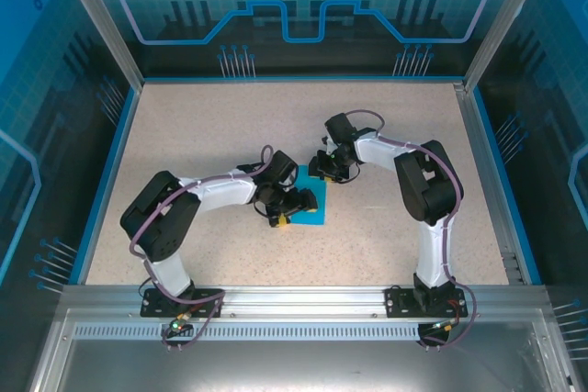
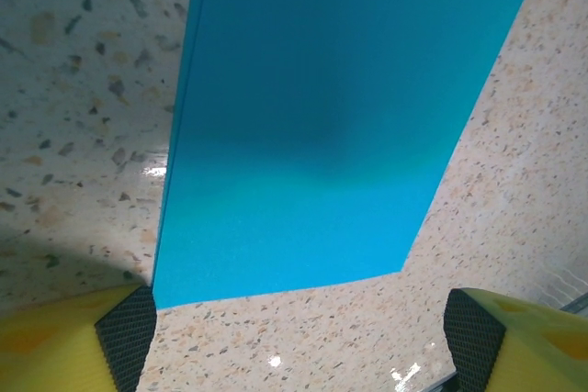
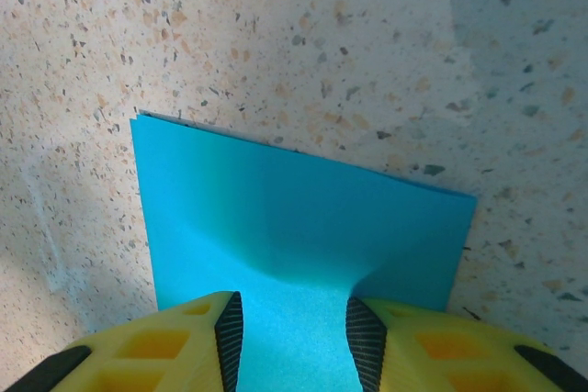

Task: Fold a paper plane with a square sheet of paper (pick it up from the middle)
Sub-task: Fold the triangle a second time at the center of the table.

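The left claw (image 2: 299,328) gapes wide, holding nothing, at the near edge of the thin bright blue sheet of paper (image 2: 322,117) lying mid speckled surface (image 2: 73,89). Beyond, the right claw (image 3: 294,341) is half-closed astride a raised hump of it; whether it grips, I cannot tell. Light, limp and easily crumpled, so pinch its middle gently.

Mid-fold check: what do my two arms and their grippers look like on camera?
The left arm and right arm have white links, black joint housings and a thin purplish cable running along each. The left gripper and right gripper have yellow fingers faced with black cross-hatched pads.
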Controlling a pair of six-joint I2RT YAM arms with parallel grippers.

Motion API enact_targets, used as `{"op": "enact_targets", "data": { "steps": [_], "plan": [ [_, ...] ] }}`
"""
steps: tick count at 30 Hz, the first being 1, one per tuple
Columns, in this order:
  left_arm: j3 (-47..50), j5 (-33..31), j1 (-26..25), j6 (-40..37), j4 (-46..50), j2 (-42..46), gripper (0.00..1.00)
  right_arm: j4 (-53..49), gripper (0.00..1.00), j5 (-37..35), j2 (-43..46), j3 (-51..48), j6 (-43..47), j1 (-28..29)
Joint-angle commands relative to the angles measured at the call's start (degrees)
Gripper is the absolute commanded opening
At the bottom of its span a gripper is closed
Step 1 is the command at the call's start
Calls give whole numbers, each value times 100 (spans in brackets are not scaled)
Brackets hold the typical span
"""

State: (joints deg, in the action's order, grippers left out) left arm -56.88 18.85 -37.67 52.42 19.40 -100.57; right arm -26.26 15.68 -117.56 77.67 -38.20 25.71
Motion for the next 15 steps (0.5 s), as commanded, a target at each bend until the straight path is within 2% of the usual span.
{"op": "enact_targets", "data": {
  "steps": [1,15],
  "plan": [
    [-188,-66,-70,-84,246,-146,86,-178,40,-394,-443,-265,-48,-101],
    [-469,-65,-76,-143,197,-415,86,-180,40,-382,-452,-265,-30,-102]
  ]
}}
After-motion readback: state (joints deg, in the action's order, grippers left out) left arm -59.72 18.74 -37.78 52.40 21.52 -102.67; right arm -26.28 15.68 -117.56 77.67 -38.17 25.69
